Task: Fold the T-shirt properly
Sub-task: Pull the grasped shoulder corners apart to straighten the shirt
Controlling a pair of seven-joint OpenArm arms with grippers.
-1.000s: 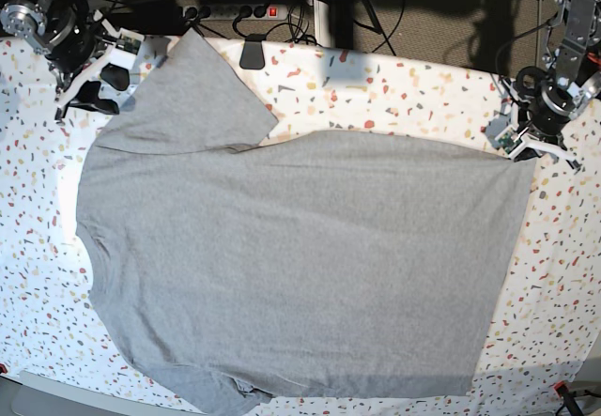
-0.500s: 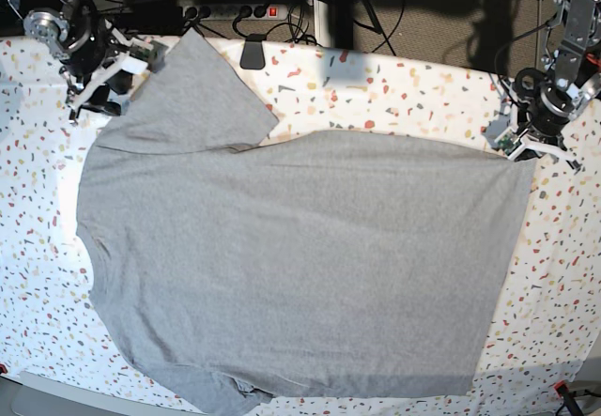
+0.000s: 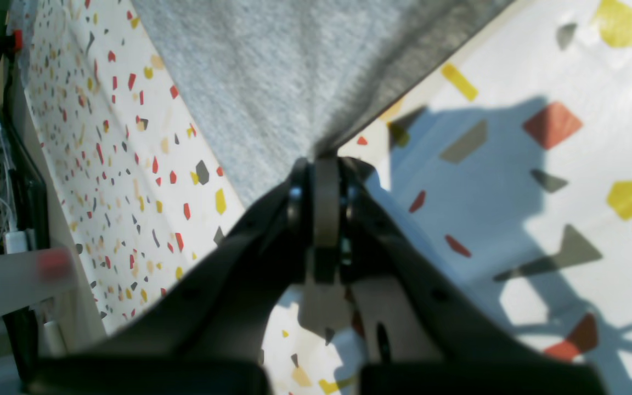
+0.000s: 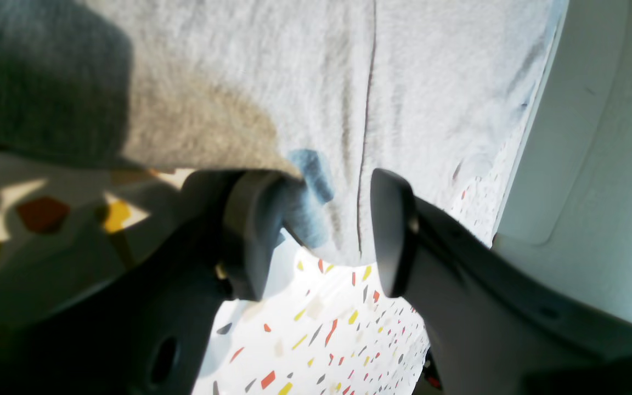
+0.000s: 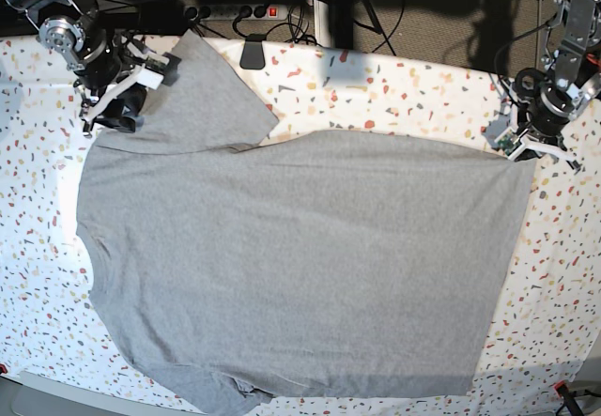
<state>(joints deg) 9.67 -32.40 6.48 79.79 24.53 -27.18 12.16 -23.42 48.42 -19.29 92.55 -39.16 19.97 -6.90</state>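
Observation:
The heather-grey T-shirt (image 5: 300, 256) lies spread flat, plain side up, one sleeve pointing to the far left. In the base view my left gripper (image 5: 519, 149) sits at the shirt's far right corner. The left wrist view shows that gripper (image 3: 319, 164) shut on the T-shirt's (image 3: 272, 66) corner. My right gripper (image 5: 131, 92) is at the outer edge of the far-left sleeve. In the right wrist view it (image 4: 321, 236) stands open, with the sleeve hem of the T-shirt (image 4: 294, 82) lying between its fingers (image 4: 250, 236).
A white cloth speckled with coloured flecks (image 5: 394, 87) covers the table under the shirt. A black clamp (image 5: 252, 54) grips the far table edge, with a power strip (image 5: 235, 10) and cables behind it. A black clamp (image 5: 563, 390) sits at the near right corner.
My right arm has moved rightward from the table's far-left corner onto the sleeve edge, its jaws staying open. The left arm and the shirt have not moved.

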